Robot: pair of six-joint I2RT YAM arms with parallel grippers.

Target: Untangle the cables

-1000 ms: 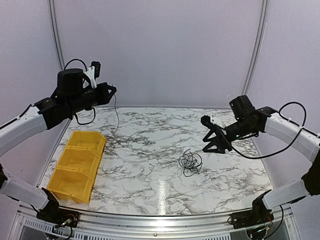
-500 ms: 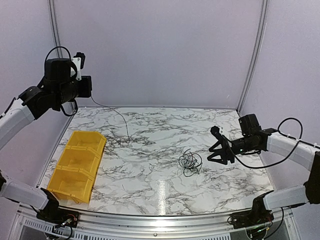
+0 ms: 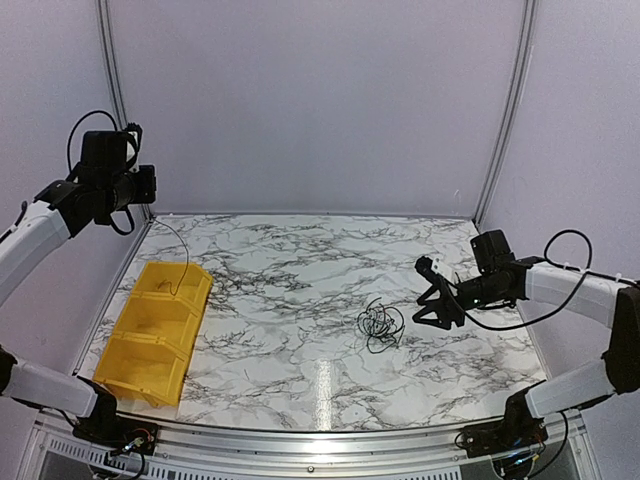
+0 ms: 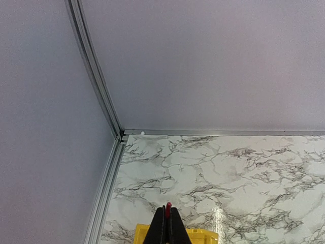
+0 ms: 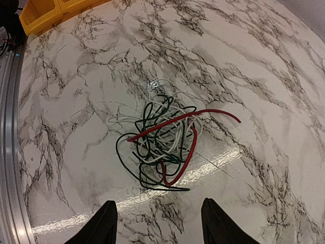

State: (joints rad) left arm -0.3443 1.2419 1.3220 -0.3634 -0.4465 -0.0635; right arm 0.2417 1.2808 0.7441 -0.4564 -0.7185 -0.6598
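The left arm had swung out toward the left wall and the right arm had dropped low beside the heap since the moment before. The left gripper (image 3: 150, 188) hung high over the table's far-left corner, its fingers pressed together on one thin wire (image 3: 178, 245), of which a red tip showed between them in the wrist view. That wire trailed down in a curve toward the yellow bin (image 3: 128, 303). The rest of the cables (image 3: 380, 322) lay in a small knot on the marble table (image 3: 300, 270), right of middle: red, green, white and dark strands looped through each other. The right gripper (image 3: 429, 294) hovered just beside them, jaws spread, holding nothing.

I thought the freed wire could slide over the bin's rim if let go from that height, since only its tail hung above the far compartment. The right jaws could also close on several strands together and pull the knot tighter.

The bin's compartments looked bare; whether the tail touched inside, I could not tell.
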